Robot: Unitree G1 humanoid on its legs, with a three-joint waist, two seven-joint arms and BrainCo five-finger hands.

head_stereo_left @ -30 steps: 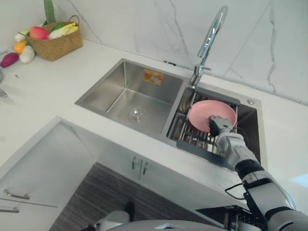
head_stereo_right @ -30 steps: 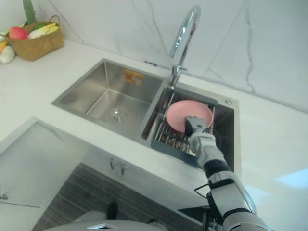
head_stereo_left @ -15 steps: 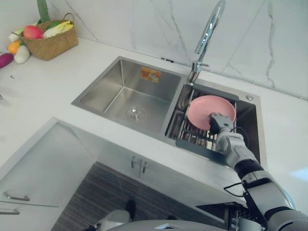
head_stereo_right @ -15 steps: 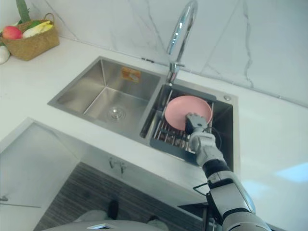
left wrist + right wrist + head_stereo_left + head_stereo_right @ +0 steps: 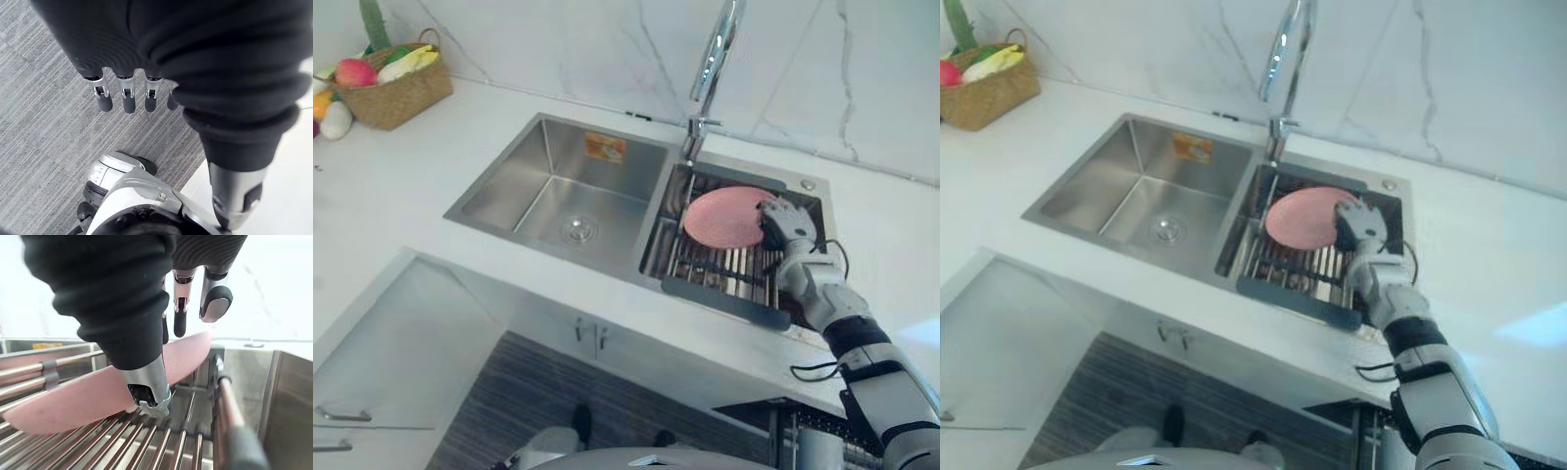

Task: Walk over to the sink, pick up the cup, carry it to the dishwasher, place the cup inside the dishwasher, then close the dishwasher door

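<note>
A round pink plate [image 5: 724, 217] - plain and shallow - lies tilted on the barred metal rack [image 5: 729, 269] in the right basin of the steel double sink [image 5: 504, 191]. One edge rests on the bars - the right rim sits at the right hand [image 5: 785, 223].

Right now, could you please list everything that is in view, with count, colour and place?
sink: one, steel, two basins, in the white counter
tap: one, chrome, behind the sink
rack: one, steel, right basin
plate: one, pink, on the rack
basket: one, brown, holding fruit, counter's far left
left hand: open, above the grey floor
right hand: closed, at the plate's right edge
</note>
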